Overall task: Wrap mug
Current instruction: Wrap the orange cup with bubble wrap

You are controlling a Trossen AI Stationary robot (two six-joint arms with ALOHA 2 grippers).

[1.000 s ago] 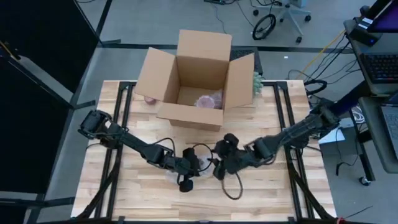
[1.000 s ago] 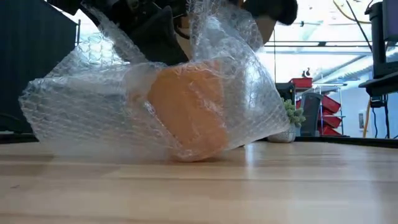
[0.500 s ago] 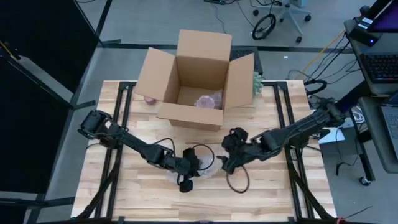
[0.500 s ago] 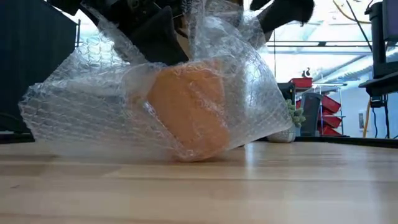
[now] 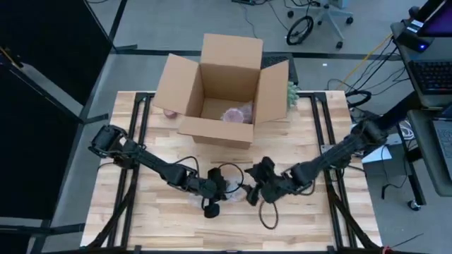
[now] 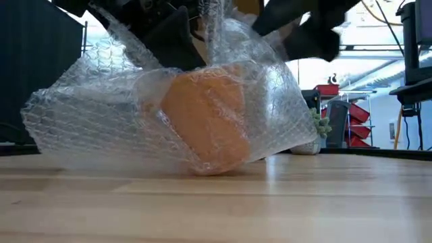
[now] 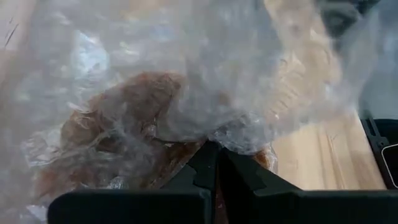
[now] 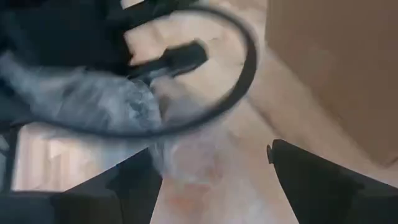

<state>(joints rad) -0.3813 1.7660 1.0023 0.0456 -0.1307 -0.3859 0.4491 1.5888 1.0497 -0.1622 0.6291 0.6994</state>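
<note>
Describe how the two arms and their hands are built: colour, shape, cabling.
Both arms are dark, slim and multi-jointed. The left hand has two black, flat, angular fingers. The right hand has two broad black fingers. A loose black cable loops beneath the right wrist. No markings show.

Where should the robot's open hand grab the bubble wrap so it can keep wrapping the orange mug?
Probably the loose flap of bubble wrap sticking up over the orange mug, coming from the right arm's side. That part stands free, so fingers can close on it. The left gripper already pinches the wrap from its side. The right gripper is open.
</note>
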